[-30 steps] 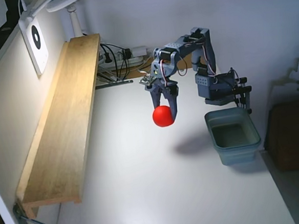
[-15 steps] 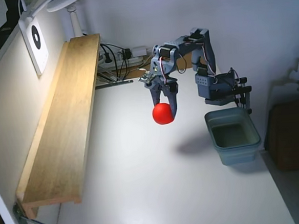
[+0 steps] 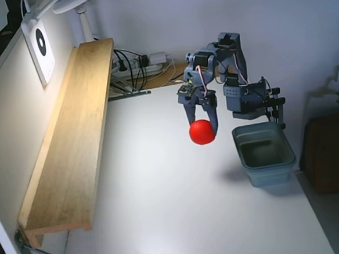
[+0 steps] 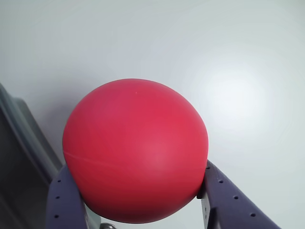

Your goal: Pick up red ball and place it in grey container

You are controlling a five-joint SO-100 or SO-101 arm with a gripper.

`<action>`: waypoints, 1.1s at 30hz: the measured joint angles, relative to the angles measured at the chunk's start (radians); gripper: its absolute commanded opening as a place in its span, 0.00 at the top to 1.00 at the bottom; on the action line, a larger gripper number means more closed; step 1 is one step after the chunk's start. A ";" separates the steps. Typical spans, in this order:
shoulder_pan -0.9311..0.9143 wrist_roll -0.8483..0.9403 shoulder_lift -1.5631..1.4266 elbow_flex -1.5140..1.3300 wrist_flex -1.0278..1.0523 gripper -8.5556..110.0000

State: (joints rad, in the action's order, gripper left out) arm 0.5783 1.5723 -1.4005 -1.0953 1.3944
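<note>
Red ball [image 3: 202, 131], clamped between the gripper's [image 3: 204, 133] 2 fingers, has swung right since 1 second ago and now hangs in the air just left of the tub [image 3: 264, 153], so the drop looks close. A wooden shelf [image 3: 71, 134] and cables [image 3: 133, 65] sit well clear; only the tub's near rim remains to cross.

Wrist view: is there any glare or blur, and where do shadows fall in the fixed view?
Wrist view: the red ball fills the frame, reasonably sharp, with a soft bright glare patch on the white table to its right. Fixed view: evenly lit, the ball casts a faint shadow on the table beside the grey container; the wooden shelf is brightly lit.
</note>
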 measured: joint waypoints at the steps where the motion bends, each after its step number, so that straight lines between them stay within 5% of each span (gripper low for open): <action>1: 0.020 0.000 0.000 0.000 0.000 0.73; 18: 0.307 0.000 0.000 0.000 0.000 0.73; 33: 0.368 0.000 0.000 0.000 0.000 0.73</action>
State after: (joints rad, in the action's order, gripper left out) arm 0.9465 1.5723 -1.4005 -1.0953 1.3944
